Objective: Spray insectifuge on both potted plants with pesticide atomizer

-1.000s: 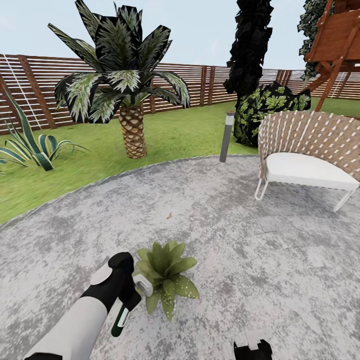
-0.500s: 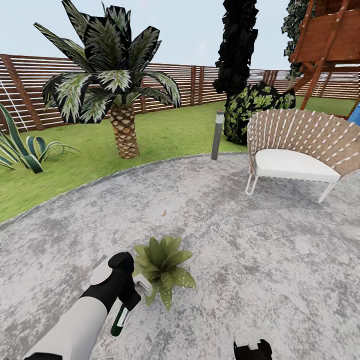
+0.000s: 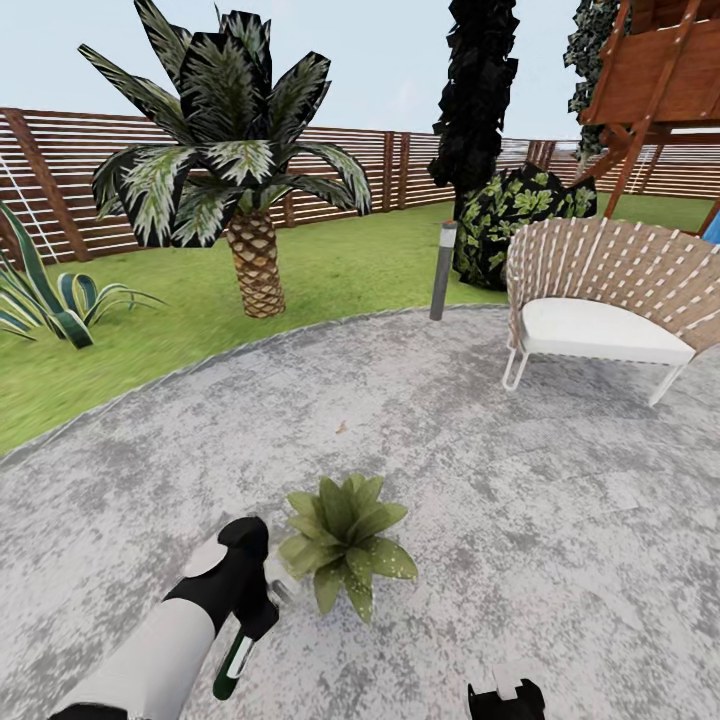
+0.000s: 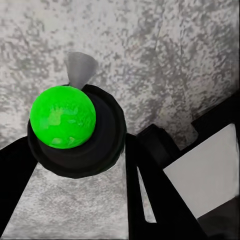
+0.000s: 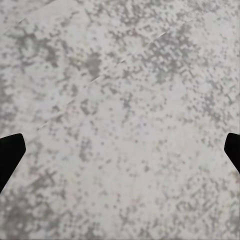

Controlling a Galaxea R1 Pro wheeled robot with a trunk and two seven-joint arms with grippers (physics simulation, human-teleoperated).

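while left gripper (image 3: 250, 625) clamps atomizer (image 3: 232, 668) — seemingly beside potted plant (image 3: 347, 543).

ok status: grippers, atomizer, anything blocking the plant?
Left gripper shut on the atomizer, beside the potted plant. Right gripper open over bare patio. Nothing between atomizer and plant.

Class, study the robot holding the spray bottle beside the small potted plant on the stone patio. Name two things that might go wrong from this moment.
1. The left claw sits very close to the potted plant; a small swing might knock it over.
2. The pesticide atomizer hangs slanted toward the patio, not at the leaves, so spray may miss them. Where its nozzle faces cannot be told.
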